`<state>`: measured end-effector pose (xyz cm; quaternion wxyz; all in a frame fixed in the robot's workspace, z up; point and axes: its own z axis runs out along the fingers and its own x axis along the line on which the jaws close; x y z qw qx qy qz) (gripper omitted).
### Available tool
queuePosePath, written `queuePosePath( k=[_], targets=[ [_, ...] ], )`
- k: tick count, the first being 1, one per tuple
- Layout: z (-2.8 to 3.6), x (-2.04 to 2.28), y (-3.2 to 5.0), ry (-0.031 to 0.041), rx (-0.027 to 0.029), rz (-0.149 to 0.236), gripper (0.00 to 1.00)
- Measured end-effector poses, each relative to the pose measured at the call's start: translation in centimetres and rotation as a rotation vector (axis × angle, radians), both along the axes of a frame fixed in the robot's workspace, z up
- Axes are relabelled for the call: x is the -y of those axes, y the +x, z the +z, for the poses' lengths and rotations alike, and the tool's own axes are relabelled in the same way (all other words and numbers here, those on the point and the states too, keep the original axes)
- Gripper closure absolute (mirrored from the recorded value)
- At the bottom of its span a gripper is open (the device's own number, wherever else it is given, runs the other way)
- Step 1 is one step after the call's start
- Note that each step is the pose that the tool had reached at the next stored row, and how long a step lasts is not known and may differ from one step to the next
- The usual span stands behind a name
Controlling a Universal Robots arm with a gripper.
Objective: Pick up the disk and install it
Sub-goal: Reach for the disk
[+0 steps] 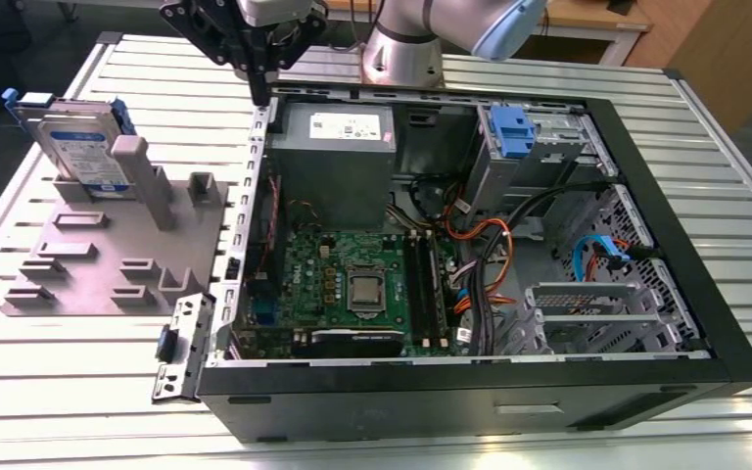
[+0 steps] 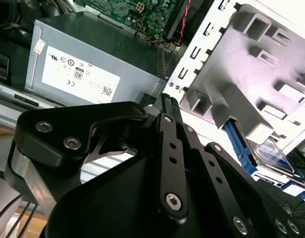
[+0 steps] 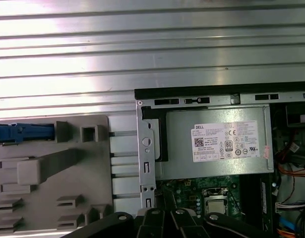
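The disk (image 1: 78,147) stood on edge in a slot at the far end of the grey fixture plate (image 1: 89,269), held in its blue carrier and leaning against a tall post (image 1: 154,191). The plate lay flat on the ribbed metal tabletop (image 1: 63,392), just beside the open computer case (image 1: 696,255), on the exterior view's left of it.

The tool (image 1: 261,96) hung from the arm over the case's near-plate wall, at the corner by the power supply (image 1: 334,147). Its fingers were drawn together with nothing between them, and it touched neither the case nor the disk. In the exterior view the disk was apart from it, further to the left and lower.

In the first wrist view the disk's blue carrier edge showed at one end of the plate, with the power supply's white label on the other side of the case wall. Inside the case the green motherboard (image 1: 350,279) lay below the power supply, and a blue drive bracket (image 1: 512,132) sat in the bay at the exterior view's upper right.
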<state>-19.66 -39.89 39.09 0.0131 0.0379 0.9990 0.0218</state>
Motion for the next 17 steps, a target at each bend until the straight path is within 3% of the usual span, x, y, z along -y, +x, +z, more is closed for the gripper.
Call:
queuePosePath(
  k=[17],
  targets=[
    [-0.13,0.00,-0.80,-0.0001,0.0000,0.000,0.89]
  ],
)
